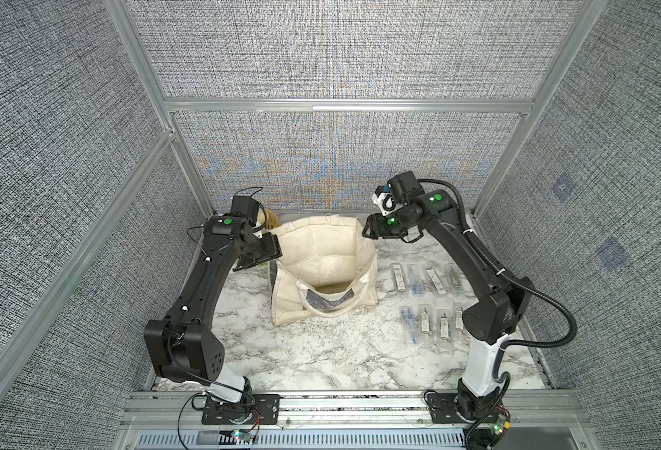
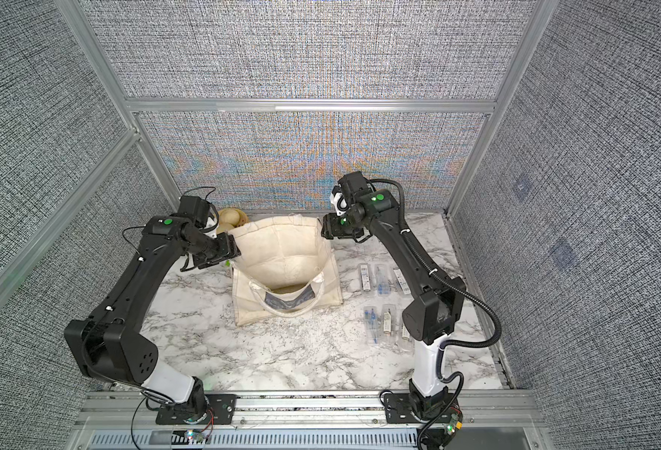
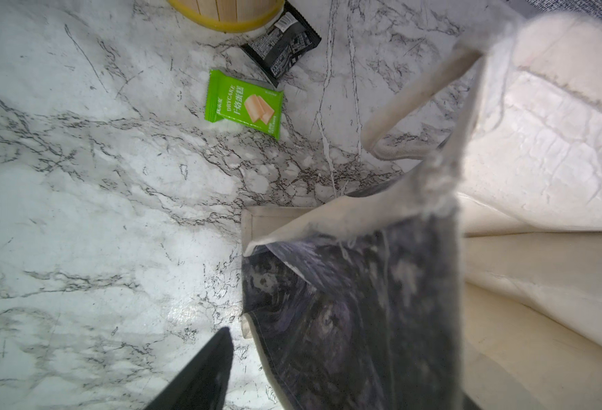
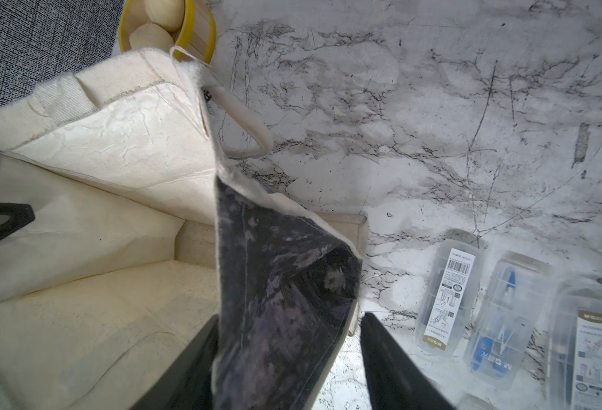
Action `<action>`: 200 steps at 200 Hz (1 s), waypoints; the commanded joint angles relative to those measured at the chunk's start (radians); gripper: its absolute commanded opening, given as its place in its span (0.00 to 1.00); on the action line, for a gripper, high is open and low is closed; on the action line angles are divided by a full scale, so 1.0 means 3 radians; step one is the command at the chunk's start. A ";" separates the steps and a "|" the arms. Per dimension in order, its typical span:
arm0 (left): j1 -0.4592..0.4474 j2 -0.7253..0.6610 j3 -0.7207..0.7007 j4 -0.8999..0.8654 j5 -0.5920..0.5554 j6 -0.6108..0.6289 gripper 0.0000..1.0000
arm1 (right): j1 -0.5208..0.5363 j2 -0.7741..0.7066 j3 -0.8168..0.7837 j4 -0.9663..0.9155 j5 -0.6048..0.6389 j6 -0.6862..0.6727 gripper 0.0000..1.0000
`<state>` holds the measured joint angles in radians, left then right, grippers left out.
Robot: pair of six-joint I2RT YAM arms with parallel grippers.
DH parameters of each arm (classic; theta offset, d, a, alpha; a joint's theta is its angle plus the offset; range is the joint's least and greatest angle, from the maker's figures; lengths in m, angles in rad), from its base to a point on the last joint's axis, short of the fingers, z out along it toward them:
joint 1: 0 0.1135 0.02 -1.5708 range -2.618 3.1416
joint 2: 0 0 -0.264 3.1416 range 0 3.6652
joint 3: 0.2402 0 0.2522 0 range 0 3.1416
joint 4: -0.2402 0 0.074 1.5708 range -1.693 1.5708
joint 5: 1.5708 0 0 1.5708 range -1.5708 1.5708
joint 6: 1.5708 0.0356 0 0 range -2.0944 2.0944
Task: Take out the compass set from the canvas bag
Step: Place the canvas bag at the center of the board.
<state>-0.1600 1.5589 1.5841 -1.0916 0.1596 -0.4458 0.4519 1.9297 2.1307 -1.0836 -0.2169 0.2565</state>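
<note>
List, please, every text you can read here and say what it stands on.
"DRYCAKE": green packet; its Chinese characters are too blurred to read.
"M&G": blue compass case, probably.
Too small to read: the print on the black packet and on the barcode case.

Your right end effector (image 4: pixel 290 317) stands with its two black fingers (image 4: pixel 392 365) spread apart. The dark blue-grey printed panel of the floppy cream canvas bag (image 4: pixel 90 198) hangs between them, lying against one finger and clear of the other. The bag's mouth gapes, showing you plain cream lining. A cream loop handle (image 4: pixel 246 120) hangs outside the bag, over the white marble-patterned desk (image 4: pixel 434 106). Clear plastic compass-set cases (image 4: pixel 448 294) lie side by side on the desk near the bag. A small round yellow basket (image 4: pixel 200 35) holding pale rounded pieces sits just beside the bag's rim.
</note>
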 commanded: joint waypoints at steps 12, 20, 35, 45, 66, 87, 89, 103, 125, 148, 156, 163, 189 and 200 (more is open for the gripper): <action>0.0003 -0.0113 -0.0003 0.0160 -0.0114 0.0050 0.85 | 0.0002 -0.0015 0.0115 0.0107 0.0009 0.0004 0.65; 0.0003 -0.0150 -0.0029 0.0214 -0.0128 0.0044 0.87 | 0.0002 -0.0015 0.0137 0.0114 0.0016 0.0004 0.66; 0.0007 -0.0216 -0.0128 0.0376 -0.0123 0.0022 0.88 | 0.0002 -0.0002 0.0172 0.0130 0.0017 0.0009 0.67; 0.0006 -0.0255 -0.0182 0.0477 -0.0109 0.0008 0.89 | 0.0002 0.0012 0.0198 0.0139 0.0011 0.0014 0.67; 0.0005 -0.0293 -0.0218 0.0570 -0.0105 0.0003 0.89 | 0.0002 0.0030 0.0243 0.0163 0.0007 0.0027 0.69; 0.0006 -0.0303 -0.0218 0.0620 -0.0098 0.0003 0.89 | 0.0007 0.0055 0.0297 0.0169 0.0007 0.0055 0.69; 0.0004 -0.0299 -0.0218 0.0628 -0.0098 0.0003 0.90 | 0.0007 0.0059 0.0301 0.0170 0.0003 0.0055 0.69; 0.0004 -0.0313 -0.0228 0.0662 -0.0093 0.0008 0.90 | 0.0017 0.0071 0.0337 0.0161 0.0000 0.0060 0.70; 0.0005 -0.0303 -0.0233 0.0701 -0.0062 0.0021 0.90 | 0.0035 0.0079 0.0422 0.0111 0.0006 0.0050 0.70; 0.0004 -0.0297 -0.0226 0.0724 -0.0028 0.0041 0.90 | 0.0043 0.0042 0.0484 0.0079 0.0031 0.0035 0.70; 0.0004 -0.0310 -0.0218 0.0729 -0.0027 0.0055 0.90 | 0.0043 0.0019 0.0485 0.0079 0.0042 0.0027 0.70; 0.0005 -0.0324 -0.0209 0.0734 -0.0044 0.0072 0.90 | 0.0048 0.0006 0.0480 0.0080 0.0047 0.0019 0.70; 0.0007 -0.0388 -0.0160 0.0749 -0.0212 0.0162 0.90 | 0.0053 -0.0030 0.0484 0.0089 0.0130 -0.0026 0.70; 0.0003 -0.0404 -0.0120 0.0750 -0.0288 0.0208 0.90 | 0.0050 -0.0053 0.0487 0.0103 0.0202 -0.0066 0.70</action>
<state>-0.1600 1.4521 1.5280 -0.8909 0.1291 -0.4229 0.4656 1.9266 2.2692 -1.0512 -0.1944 0.2630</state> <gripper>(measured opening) 0.900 0.704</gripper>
